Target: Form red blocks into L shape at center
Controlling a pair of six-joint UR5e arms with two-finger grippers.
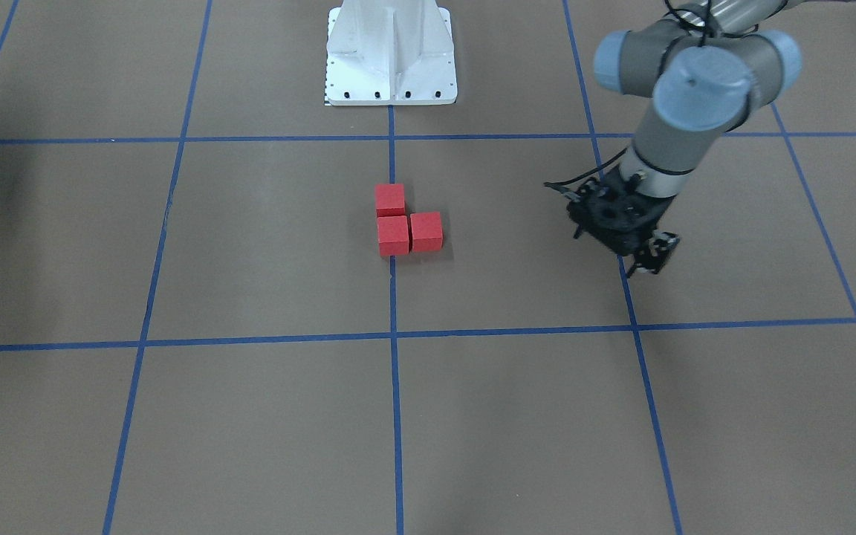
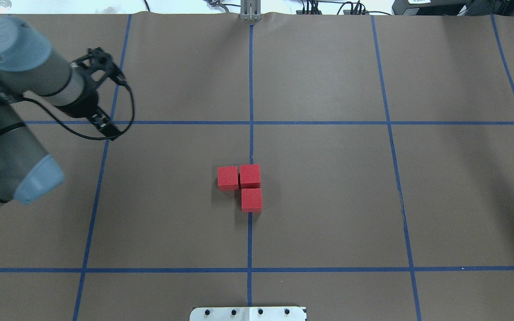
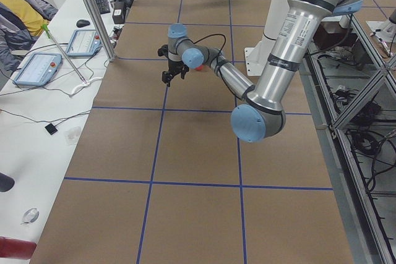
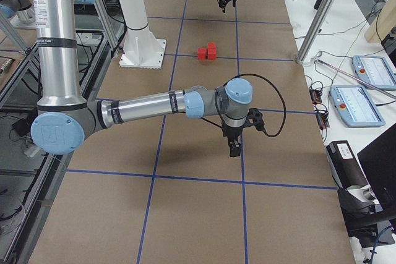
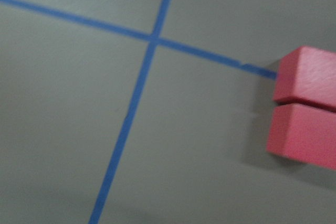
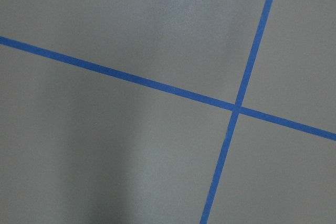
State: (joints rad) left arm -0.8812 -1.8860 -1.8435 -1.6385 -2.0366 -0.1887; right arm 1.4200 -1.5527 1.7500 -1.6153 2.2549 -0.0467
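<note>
the left gripper [image 2: 107, 129] hangs above the table [image 2: 328, 214] beside a tape crossing, carrying nothing. its jaws are spread wide open. well apart from those jaws, off toward the robot's right, the red blocks [image 1: 393, 235] sit at the center [image 2: 268, 187], already reading as an l on the blue tape line [image 2: 250, 142]. they are small matte cubes with plain flat faces and crisp edges. i judge them light, rigid, not fragile, probably not slippery, and easy to nudge out of line.

the end block [image 2: 227, 178] has its far and near faces free, so a top-down pinch across those two would suit it. the corner block [image 2: 250, 175] touches a neighbour on two adjoining sides, so neither pair of opposite faces is open, and i would leave it alone. the near block [image 2: 251, 199] is free on its left and right faces. the seams look tight.

the right gripper [image 4: 234, 148] hangs above the table by a tape line, the blocks well beyond its jaws toward the robot's left. i cannot tell whether those jaws are spread or pressed together.
</note>
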